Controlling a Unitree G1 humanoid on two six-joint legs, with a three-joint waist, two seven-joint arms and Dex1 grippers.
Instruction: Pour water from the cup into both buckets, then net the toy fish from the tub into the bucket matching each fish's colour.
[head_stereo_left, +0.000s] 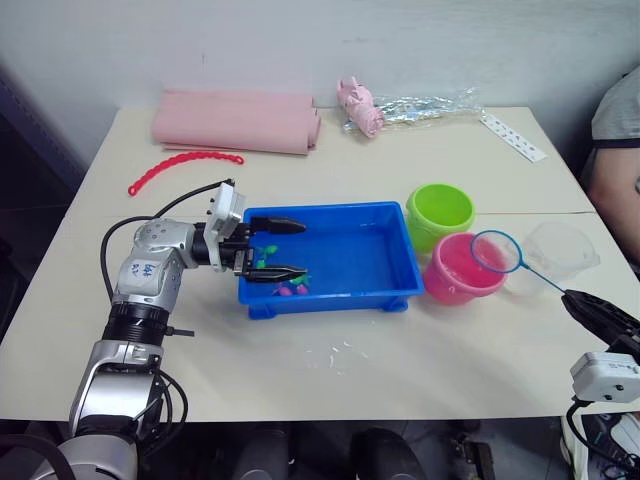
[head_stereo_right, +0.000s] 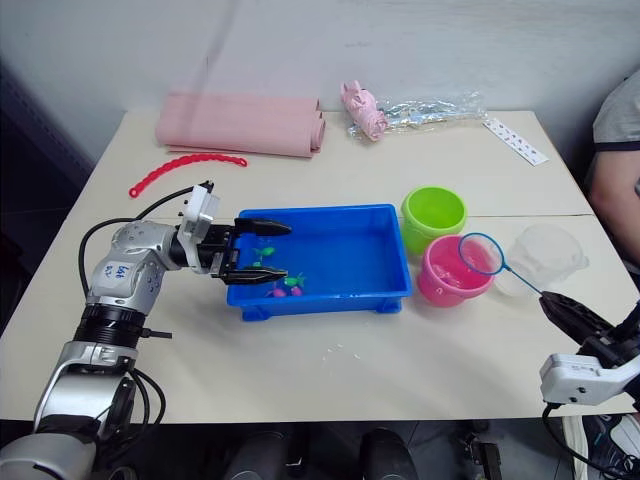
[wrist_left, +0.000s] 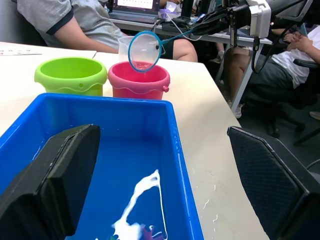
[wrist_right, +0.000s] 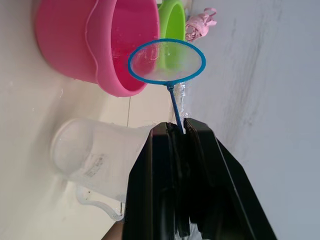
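Net (head_stereo_left: 495, 251): head views show its blue hoop hanging over the right, far side of the rim of the pink bucket (head_stereo_left: 458, 270); the thin handle runs back to the right gripper (head_stereo_left: 585, 305), whose jaws are pressed together on it.
Tub (head_stereo_left: 396, 262): mid-worktop, bright blue, with the toy fish (head_stereo_left: 290, 287), green and pink, gathered in its near left corner.
Left gripper (head_stereo_left: 280, 248): jaws spread over the tub's left end, one finger above the fish, the other nearer the far wall.
Buckets: the green bucket (head_stereo_left: 440, 214) stands just right of the tub, the pink one touching it in front.
Cup (head_stereo_left: 560, 252): clear, just right of the pink bucket.
Worktop (head_stereo_left: 420, 350): pale; a pink roll (head_stereo_left: 238, 121), a red beaded strip (head_stereo_left: 184, 165) and a pink toy (head_stereo_left: 360, 106) lie at the far side.
Left wrist view: fingers (wrist_left: 55, 175) wide apart over the tub, water glinting on its floor; both buckets behind, hoop above the pink one; seated people beyond.
Right wrist view: fingers (wrist_right: 155, 185) closed on the handle; cup bears a faint, unreadable label.
Writing: none legible.
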